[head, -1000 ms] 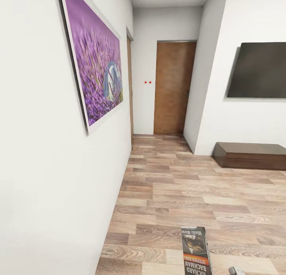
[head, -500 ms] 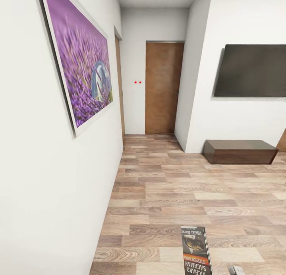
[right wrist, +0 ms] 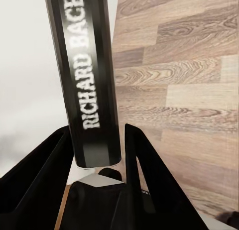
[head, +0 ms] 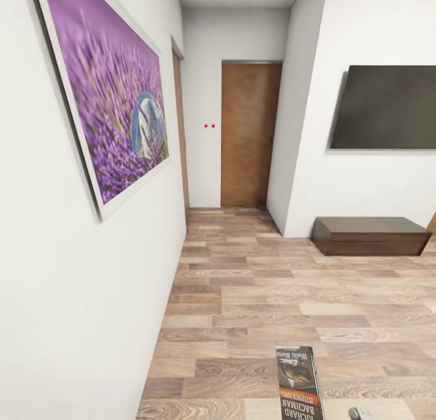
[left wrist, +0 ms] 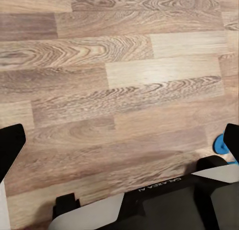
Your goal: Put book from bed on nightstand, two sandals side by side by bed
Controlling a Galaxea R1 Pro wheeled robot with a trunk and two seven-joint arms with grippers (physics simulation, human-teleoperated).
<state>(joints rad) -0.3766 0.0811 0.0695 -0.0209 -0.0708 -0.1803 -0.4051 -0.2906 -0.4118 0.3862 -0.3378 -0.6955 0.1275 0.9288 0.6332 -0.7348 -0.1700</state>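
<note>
Book (head: 298, 383), thin dark paperback, orange band, white "Richard Bachman" lettering: off bed, gripped in right gripper (right wrist: 97, 155), black fingers closed on spine end. In head view, at 6 o'clock above wood-plank floor (head: 272, 286). Nightstand placement pending, likewise pairing of sandals. Bright blue sandal piece (left wrist: 220, 144) on floor at edge of left wrist view. Left gripper (left wrist: 119, 140): black fingers spread wide, empty. At 3 o'clock: long dark brown bench (head: 369, 235) under black wall screen (head: 387, 108).

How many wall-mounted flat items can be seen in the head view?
2. A purple flower picture hangs on the left wall, close to the camera. A dark television screen hangs on the right wall, above the long low bench. Others may lie outside the frame.
</note>
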